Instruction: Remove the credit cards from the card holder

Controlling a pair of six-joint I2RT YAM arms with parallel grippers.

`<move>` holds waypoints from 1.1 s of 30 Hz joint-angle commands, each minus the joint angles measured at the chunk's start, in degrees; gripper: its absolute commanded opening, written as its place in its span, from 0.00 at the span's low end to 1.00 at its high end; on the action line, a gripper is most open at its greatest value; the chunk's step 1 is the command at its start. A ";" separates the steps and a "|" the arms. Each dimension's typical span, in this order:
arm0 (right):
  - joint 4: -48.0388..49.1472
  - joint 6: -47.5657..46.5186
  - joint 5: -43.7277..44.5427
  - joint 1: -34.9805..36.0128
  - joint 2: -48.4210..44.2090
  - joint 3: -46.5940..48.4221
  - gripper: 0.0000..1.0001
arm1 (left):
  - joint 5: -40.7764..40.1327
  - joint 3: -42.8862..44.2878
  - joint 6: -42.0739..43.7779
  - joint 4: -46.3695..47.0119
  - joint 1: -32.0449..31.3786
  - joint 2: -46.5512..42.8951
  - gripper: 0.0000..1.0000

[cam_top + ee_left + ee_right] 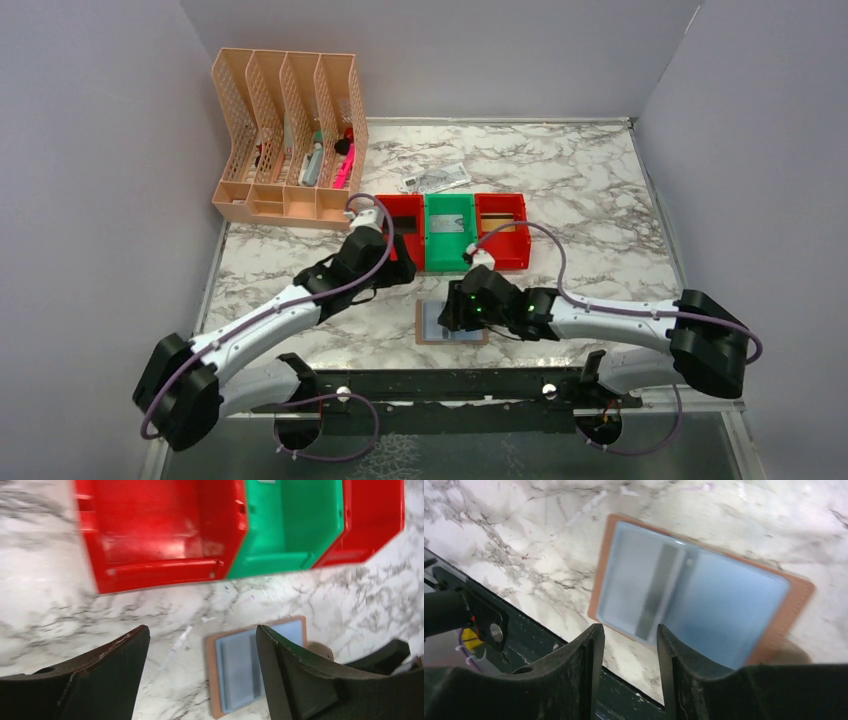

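Both halves of the card holder (724,605) are being hovered over, seemingly for checking, by the narrow, empty right gripper (628,630), the wide, empty left gripper (200,630) being held clear beyond it.

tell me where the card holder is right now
In the top view the card holder lies open on the table, just in front of the green bin, under the right gripper.
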 commanded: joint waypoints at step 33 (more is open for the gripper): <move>-23.08 5.26 19.40 11.39 28.69 23.76 0.31 | -4.12 -6.81 -1.04 -5.03 5.62 -13.27 0.93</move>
